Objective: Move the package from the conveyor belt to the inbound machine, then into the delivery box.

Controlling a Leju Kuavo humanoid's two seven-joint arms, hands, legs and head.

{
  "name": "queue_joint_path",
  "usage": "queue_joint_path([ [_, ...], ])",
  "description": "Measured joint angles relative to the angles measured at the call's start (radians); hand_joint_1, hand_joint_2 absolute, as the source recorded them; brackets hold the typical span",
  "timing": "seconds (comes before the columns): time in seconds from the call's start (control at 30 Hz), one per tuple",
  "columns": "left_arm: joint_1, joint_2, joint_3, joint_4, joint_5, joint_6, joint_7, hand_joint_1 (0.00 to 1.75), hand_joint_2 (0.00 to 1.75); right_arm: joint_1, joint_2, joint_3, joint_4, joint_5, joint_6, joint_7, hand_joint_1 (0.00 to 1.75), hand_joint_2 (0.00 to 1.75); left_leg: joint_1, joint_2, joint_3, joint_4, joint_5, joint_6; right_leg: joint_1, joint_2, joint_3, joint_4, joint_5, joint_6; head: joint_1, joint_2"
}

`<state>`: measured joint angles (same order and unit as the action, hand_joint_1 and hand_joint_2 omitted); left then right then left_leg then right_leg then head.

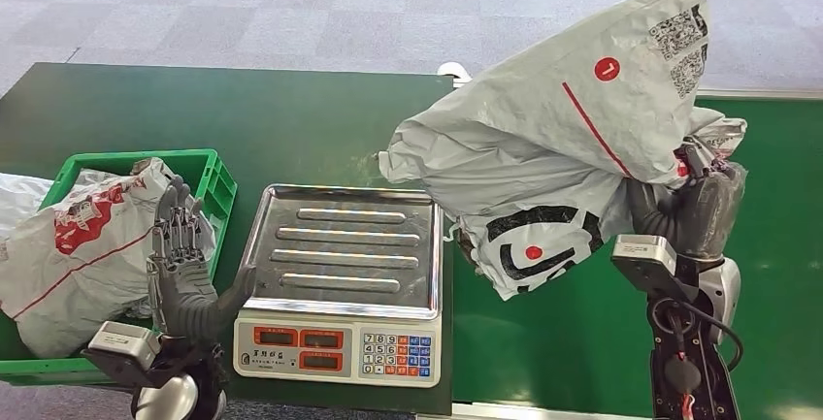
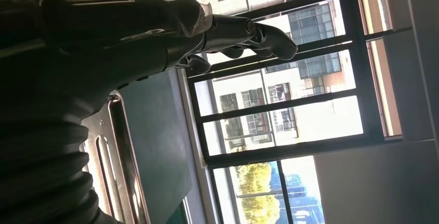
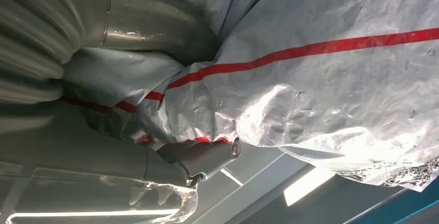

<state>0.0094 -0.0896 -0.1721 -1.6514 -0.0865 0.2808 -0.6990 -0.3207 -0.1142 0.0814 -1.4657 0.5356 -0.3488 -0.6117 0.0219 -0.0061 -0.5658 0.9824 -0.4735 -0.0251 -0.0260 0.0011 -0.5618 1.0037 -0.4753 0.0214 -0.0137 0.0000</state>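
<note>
A big grey plastic package with red stripes and black print hangs in the air above the green conveyor belt, just right of the scale. My right hand grips its right end; up close its thumb presses into the crumpled bag. The inbound machine, a scale with a steel pan, stands bare at the centre. My left hand is raised with fingers spread between the scale and the green delivery box; its fingers hold nothing.
The green box holds another grey package with red print. The scale's keypad faces me at the front edge of the dark green table. Grey carpet lies beyond the table.
</note>
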Motion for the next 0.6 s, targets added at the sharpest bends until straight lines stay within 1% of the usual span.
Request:
queue_joint_path([
  [0.13,-0.032,0.000,-0.016,0.002,0.011,-0.007,0.000,0.00,1.75,-0.040,0.022,0.040,0.007,-0.001,0.011,-0.014,1.75,1.75,0.000,0.000,0.000,0.000,0.000,0.000,0.000,0.000,0.000,0.000,0.000,0.000,0.000,0.000],
  [0.23,-0.056,0.000,-0.024,0.008,0.025,-0.023,0.000,0.00,1.75,-0.102,0.055,0.084,0.040,-0.008,0.033,-0.012,1.75,1.75,0.000,0.001,0.001,0.000,0.000,0.000,0.000,0.001,0.000,0.000,0.000,0.000,0.000,0.000],
  [0.3,-0.069,-0.001,-0.027,0.014,0.030,-0.030,0.000,0.00,1.75,-0.155,0.084,0.116,0.092,-0.017,0.047,-0.007,1.75,1.75,0.000,0.001,0.001,0.000,0.001,0.000,0.001,0.001,0.001,0.000,0.000,0.000,0.000,0.000],
  [0.4,-0.090,-0.002,-0.032,0.022,0.030,-0.030,0.000,0.00,1.75,-0.229,0.130,0.164,0.196,-0.023,0.070,-0.002,1.75,1.75,0.000,0.001,0.001,0.000,0.001,0.000,0.001,0.002,0.001,0.001,0.000,0.000,0.000,0.000],
  [0.47,-0.104,-0.002,-0.035,0.031,0.034,-0.031,0.000,0.00,1.75,-0.283,0.164,0.204,0.294,0.007,0.129,0.027,1.75,1.75,0.000,0.002,0.001,0.000,0.001,0.000,0.001,0.003,0.001,0.001,0.001,-0.001,0.000,0.000],
  [0.53,-0.116,-0.004,-0.036,0.045,0.041,-0.038,0.000,0.00,1.75,-0.345,0.199,0.264,0.419,0.069,0.207,0.066,1.75,1.75,0.001,0.005,0.001,0.000,0.001,0.000,0.001,0.005,0.000,0.001,0.001,-0.001,0.000,0.000],
  [0.6,-0.125,-0.005,-0.037,0.057,0.046,-0.045,0.000,0.00,1.75,-0.386,0.232,0.326,0.529,0.114,0.238,0.079,1.75,1.75,0.001,0.005,0.001,0.000,0.001,0.000,0.001,0.005,-0.001,0.001,0.001,-0.001,0.000,0.000],
])
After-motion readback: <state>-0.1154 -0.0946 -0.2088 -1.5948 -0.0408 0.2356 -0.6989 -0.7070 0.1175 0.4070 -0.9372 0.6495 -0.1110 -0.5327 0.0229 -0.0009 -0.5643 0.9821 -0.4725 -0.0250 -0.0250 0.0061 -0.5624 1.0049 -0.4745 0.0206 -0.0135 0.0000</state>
